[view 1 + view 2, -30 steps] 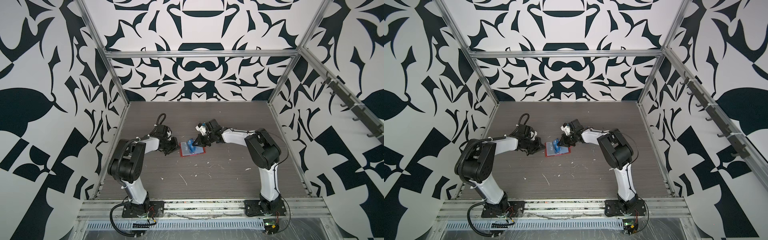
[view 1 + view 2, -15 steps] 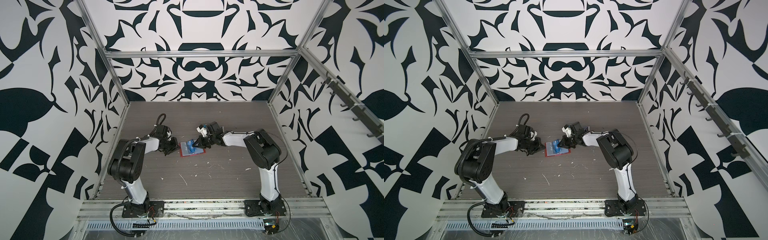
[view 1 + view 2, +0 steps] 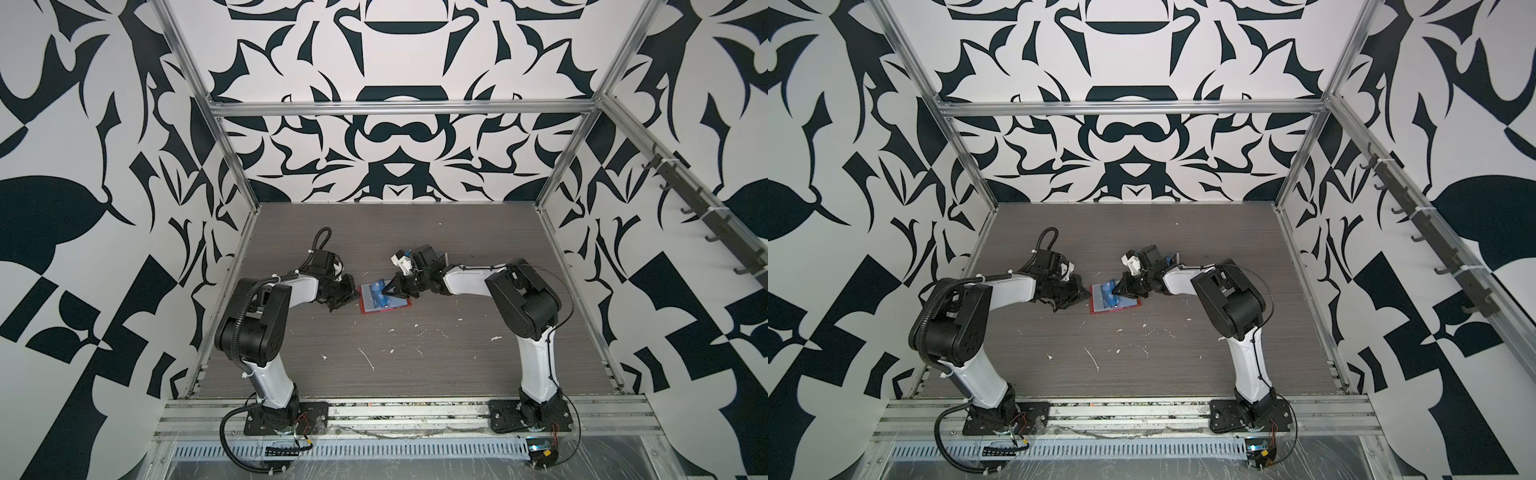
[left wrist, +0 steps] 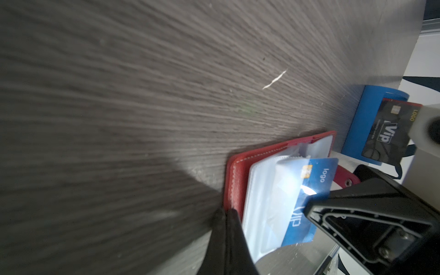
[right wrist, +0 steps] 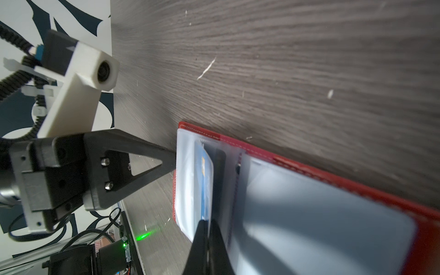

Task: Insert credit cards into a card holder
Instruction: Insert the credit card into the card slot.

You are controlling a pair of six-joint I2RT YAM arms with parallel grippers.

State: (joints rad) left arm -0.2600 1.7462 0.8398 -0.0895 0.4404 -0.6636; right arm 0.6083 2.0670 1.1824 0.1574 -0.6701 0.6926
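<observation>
In both top views the card holder (image 3: 405,305) (image 3: 1133,306) lies open on the grey surface (image 3: 415,353), a little below the middle of the frame, between the two arms. The left pincer (image 3: 355,296) (image 3: 1088,296) is at its left edge. The right pincer (image 3: 388,291) (image 3: 1115,292) is over it from the right, at a blue card (image 3: 376,291) (image 3: 1105,289). From this height the jaws are too small to judge.

The left wrist view gives more. The left pincer (image 4: 226,214) is closed, its tips together against the red edge of the holder; whether it pinches anything there, I cannot tell. The blue card (image 4: 316,166), with a gold chip and the word "logo", lies partly inside a clear sleeve, and the right pincer (image 4: 308,210) holds its free end. This view also shows plainly a blue stand (image 4: 362,123) just beside the holder, with a dark card (image 4: 385,133) standing in it.

The right wrist view shows the blue card (image 5: 206,185) almost from its thin edge, clamped between the closed tips of the right pincer (image 5: 207,223). The left pincer (image 5: 172,162) touches the sleeve edge of the card holder (image 5: 333,171).
</observation>
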